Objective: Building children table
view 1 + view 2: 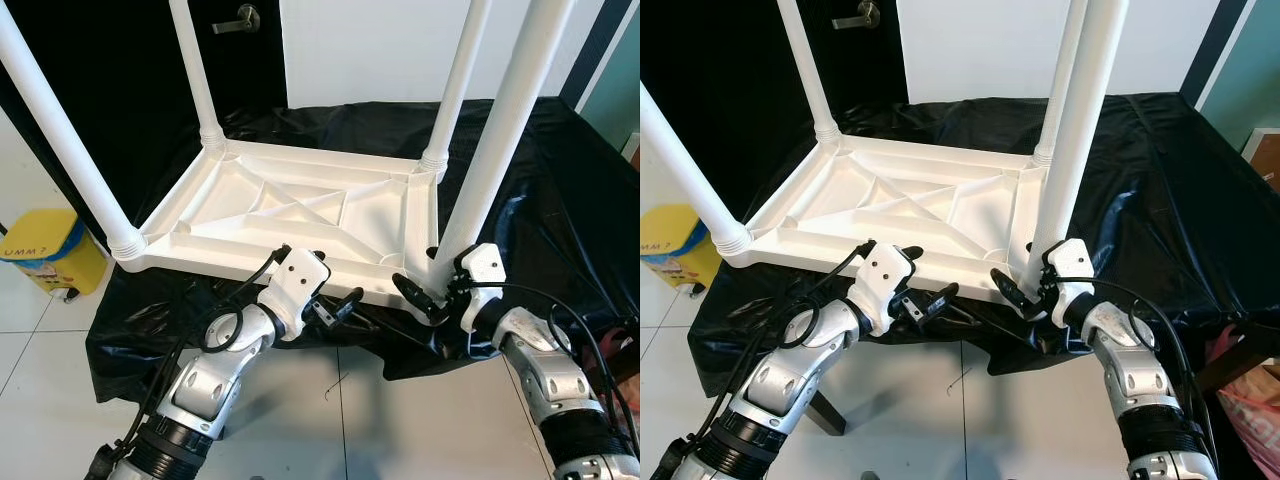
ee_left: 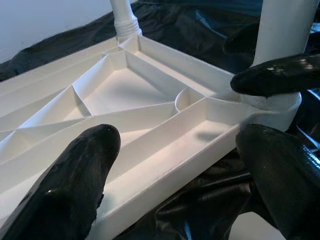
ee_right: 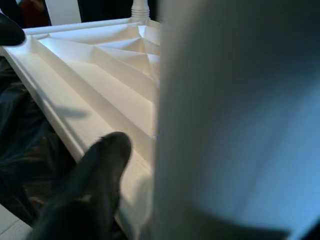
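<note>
White plastic ribbed children's table [image 1: 300,215] lying upturned on black sheeting [image 1: 560,190]; right pincer [image 1: 432,292] closing around near-right white leg [image 1: 500,140], seating it. Left pincer [image 1: 335,305] gaping, empty. Next: press leg home.

The upturned white tabletop [image 1: 300,215] lies on a black-draped desk [image 1: 560,180], ribs facing up, its four legs rising as posts at the corners. Open room lies between the legs above the ribbed underside. The near edge is bare between the left claw [image 1: 335,305] and the right claw [image 1: 425,295], which sit near each other. The near right leg [image 1: 500,140] blocks the right claw's forward path; in the right wrist view it stands directly ahead. White tiled floor [image 1: 330,410] lies open below the arms. A yellow bin [image 1: 45,250] stands on the floor at far left.
</note>
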